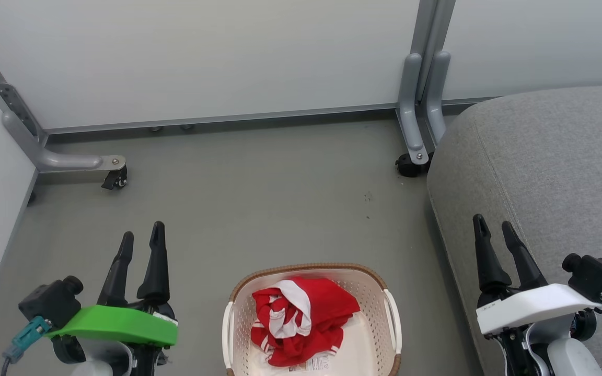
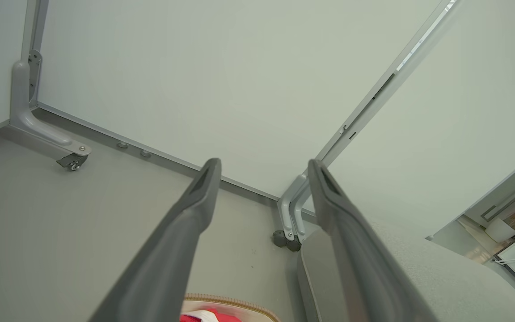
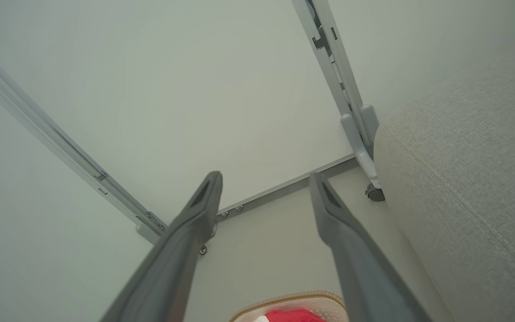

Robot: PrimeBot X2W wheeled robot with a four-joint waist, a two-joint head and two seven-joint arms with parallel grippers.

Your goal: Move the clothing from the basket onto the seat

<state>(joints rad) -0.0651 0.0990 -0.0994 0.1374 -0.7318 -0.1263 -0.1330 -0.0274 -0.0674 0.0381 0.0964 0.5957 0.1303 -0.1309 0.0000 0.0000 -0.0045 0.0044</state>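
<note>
The left claw [image 1: 143, 231] is held low at the lower left of the head view, above the grey floor [image 1: 259, 198]. Its two dark fingers are pointed up and away from the robot and are spread wide with nothing between them. A green cover is seen over its wrist. The right claw [image 1: 492, 221] is held likewise at the lower right, under a white cover, with its fingers parted wide and empty. It is seen against the near edge of the seat [image 1: 552, 167]. The basket [image 1: 306, 266] is stood on the floor between the two claws, near the seat's front, and is touched by neither.

The clothing [image 1: 301, 318] is found inside the basket as one crumpled red-and-white heap, toward its left and middle. Striped trim is seen at the heap's lower edge, but where one garment ends and the other begins cannot be told. The near end of the basket is cut off by the bottom of the head view, as are both forearms. A label [image 1: 314, 364] on the basket's bottom is partly covered by the cloth. The seat is cut off at the right, so its full extent is not shown. In each wrist view a sliver of brown rim and a scrap of red cloth are caught at the bottom edge, partly hidden behind a finger.
</note>
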